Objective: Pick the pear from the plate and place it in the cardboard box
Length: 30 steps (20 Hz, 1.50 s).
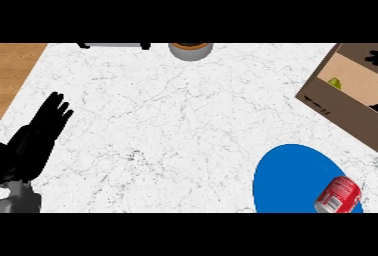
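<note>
Head view, itemised:
- Counter: white marble top; wood strip along its left edge.
- L hand: at counter's left edge, fingers straight and pointing up, nothing in it; resting.
- Plate: blue, at near-right corner, partly cut off by the view.
- Can: red, lying on its side on plate's right part.
- Cardboard box: far-right corner, top open, set at an angle.
- Pear: yellow-green, inside the box by its left wall; only a bit shows.
- Grey pot: round, at far edge, approx. mid.
</note>
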Each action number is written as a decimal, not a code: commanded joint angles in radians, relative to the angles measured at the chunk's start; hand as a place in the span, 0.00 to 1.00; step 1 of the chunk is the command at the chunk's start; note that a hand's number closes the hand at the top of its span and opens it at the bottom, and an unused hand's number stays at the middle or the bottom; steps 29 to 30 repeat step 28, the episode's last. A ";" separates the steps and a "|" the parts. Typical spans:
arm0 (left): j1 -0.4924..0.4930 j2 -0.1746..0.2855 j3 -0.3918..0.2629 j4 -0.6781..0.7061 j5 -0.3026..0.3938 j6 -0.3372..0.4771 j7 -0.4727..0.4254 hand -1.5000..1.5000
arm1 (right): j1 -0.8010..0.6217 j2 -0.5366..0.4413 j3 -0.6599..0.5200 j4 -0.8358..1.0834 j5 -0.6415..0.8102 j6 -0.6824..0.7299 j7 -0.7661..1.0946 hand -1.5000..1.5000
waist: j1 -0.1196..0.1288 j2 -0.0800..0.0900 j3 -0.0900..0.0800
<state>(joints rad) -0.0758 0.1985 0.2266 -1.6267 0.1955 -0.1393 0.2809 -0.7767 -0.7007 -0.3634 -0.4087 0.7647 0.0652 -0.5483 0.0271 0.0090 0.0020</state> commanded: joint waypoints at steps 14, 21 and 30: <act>-0.015 0.006 0.002 -0.002 0.006 -0.004 0.015 0.50 | 0.006 -0.243 -0.366 0.216 -0.363 0.260 -0.040 0.00 | 0.006 0.010 0.003; -0.008 -0.011 -0.010 -0.039 0.009 0.009 0.035 0.50 | 0.048 -0.364 -0.371 0.229 -0.373 0.408 -0.073 0.00 | 0.016 0.011 0.005; -0.005 0.003 0.004 -0.046 0.029 -0.005 0.050 0.50 | 0.095 -0.399 -0.380 0.241 -0.383 0.448 -0.115 0.00 | 0.021 0.011 0.006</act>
